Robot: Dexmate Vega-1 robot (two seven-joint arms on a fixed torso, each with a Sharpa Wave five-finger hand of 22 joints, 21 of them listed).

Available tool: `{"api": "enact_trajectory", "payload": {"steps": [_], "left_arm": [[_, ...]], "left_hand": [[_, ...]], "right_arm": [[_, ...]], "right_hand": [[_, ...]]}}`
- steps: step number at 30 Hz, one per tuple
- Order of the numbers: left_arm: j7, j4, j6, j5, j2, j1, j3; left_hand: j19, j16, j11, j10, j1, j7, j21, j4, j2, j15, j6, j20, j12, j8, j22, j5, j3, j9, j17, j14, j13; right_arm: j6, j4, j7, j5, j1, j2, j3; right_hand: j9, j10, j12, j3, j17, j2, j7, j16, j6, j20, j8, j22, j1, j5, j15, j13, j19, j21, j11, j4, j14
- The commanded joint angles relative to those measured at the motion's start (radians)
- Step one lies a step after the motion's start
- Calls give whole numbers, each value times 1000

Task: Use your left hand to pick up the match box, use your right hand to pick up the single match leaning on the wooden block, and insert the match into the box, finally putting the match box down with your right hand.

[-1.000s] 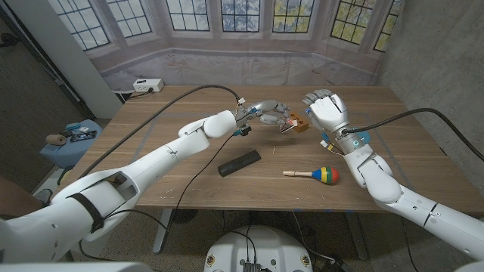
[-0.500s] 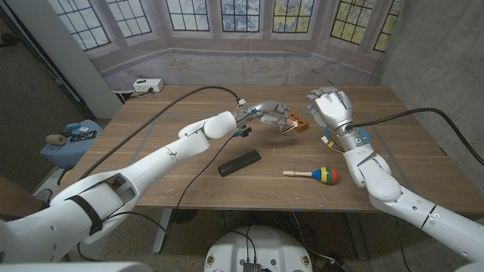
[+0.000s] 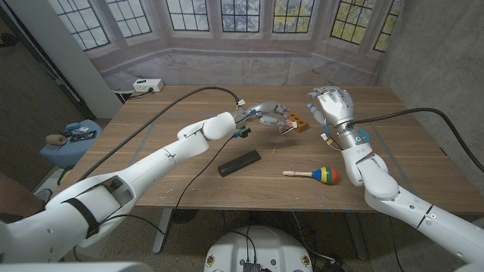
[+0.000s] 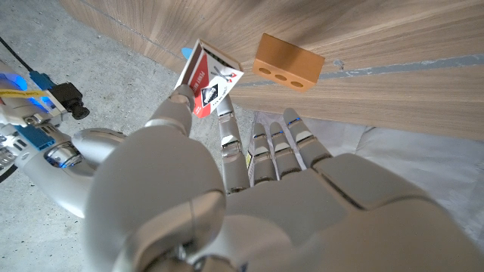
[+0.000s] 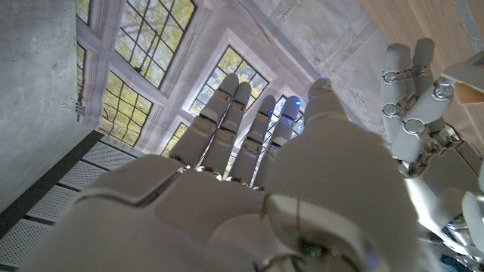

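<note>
We see the left hand (image 3: pixel 265 115) up above the worktop (image 3: pixel 189 189), near the far edge and about the middle. It pinches the match box (image 3: pixel 288 124) between its thumb and fingers (image 4: pixel 228 143). In the left wrist view the match box (image 4: pixel 209 79) is red, white and black, and it is tilted. It sits just beside the wooden block (image 3: pixel 301 123), an orange-brown block with small round holes in its side (image 4: pixel 287 60). We cannot tell if the box touches the block. The match is too small for us to make out.

The right hand (image 3: pixel 333 106) is lifted above the worktop, on the right of the block and near the far edge. Its fingers (image 5: pixel 227 125) are apart and point up, and it holds nothing.

Nearer the front edge, a black bar (image 3: pixel 239 162) lies about in the middle of the worktop. A maraca (image 3: pixel 318 175) with a wooden handle and a head of red, yellow, green and blue lies to the right of the bar, well apart from it
</note>
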Motion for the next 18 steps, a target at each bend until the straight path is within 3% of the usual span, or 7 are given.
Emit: {"api": "enact_trajectory", "payload": {"steps": [1, 18], "left_arm": [[-12, -46, 36, 6, 24, 13, -9], [-36, -95, 75, 13, 63, 20, -23]], "left_hand": [[-8, 3, -1, -2, 3, -3, 1, 0, 1, 1, 2, 1, -1, 8, 2, 0, 2, 3, 1, -6, 4], [-11, 3, -1, -5, 0, -4, 0, 2, 2, 3, 0, -1, -1, 8, 2, 0, 2, 4, 2, -9, 4]], "right_arm": [[5, 1, -10, 43, 6, 16, 3], [12, 26, -34, 80, 29, 38, -6]], "right_hand": [[0, -6, 2, -3, 2, -2, -2, 6, -1, -34, -2, 1, -7, 0, -142, 3, -6, -1, 0, 1, -2], [0, -6, 4, -4, 5, 0, -3, 9, 0, -35, -1, 1, -11, 0, -144, 4, -10, -2, -1, 0, -3]]}}
